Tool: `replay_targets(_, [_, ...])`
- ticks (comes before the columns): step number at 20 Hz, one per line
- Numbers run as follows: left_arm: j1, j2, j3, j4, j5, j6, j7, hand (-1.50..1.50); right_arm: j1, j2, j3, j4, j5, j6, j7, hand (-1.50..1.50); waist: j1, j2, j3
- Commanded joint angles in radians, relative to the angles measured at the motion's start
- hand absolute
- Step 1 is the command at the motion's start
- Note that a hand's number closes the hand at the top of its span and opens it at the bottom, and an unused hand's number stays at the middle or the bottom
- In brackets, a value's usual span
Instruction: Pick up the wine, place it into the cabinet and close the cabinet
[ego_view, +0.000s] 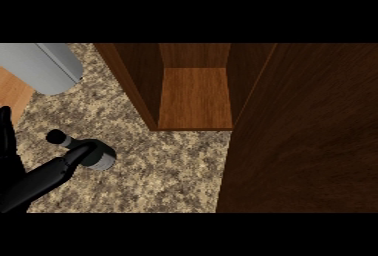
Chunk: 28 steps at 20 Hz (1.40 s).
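right hand (55, 172) fingers curled round wine (92, 152) on counter (170, 165); cabinet (193, 100) open.

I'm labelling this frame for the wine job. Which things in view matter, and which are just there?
Belonging to the job:
wine bottle
cabinet, open
cabinet door
left hand, curled round the bottle

Just there:
grey cylinder, upper left
speckled counter
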Motion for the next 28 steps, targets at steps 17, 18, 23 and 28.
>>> replay_targets(17, [0.150,-0.011,0.084,0.280,0.224,-0.015,-0.331,-1.50,-0.109,-0.018,-0.047,-0.131,-0.092,-0.038,0.170,-1.50,0.001,-0.002,-0.001])
replay_targets(18, [0.209,-0.011,0.030,0.289,0.278,-0.001,-0.391,-1.50,0.000,-0.002,-0.061,-0.105,-0.103,0.011,0.050,-1.50,0.006,0.001,0.000])
replay_targets(23, [0.205,-0.011,0.088,0.420,0.318,-0.074,-0.517,-1.50,-0.098,-0.021,-0.031,-0.152,-0.064,-0.048,0.194,-1.50,-0.001,-0.002,-0.001])
replay_targets(28, [0.205,0.001,0.138,0.477,0.390,-0.136,-0.562,-1.50,-0.110,0.002,0.018,-0.091,-0.034,-0.050,0.145,-1.50,0.006,0.000,0.000])
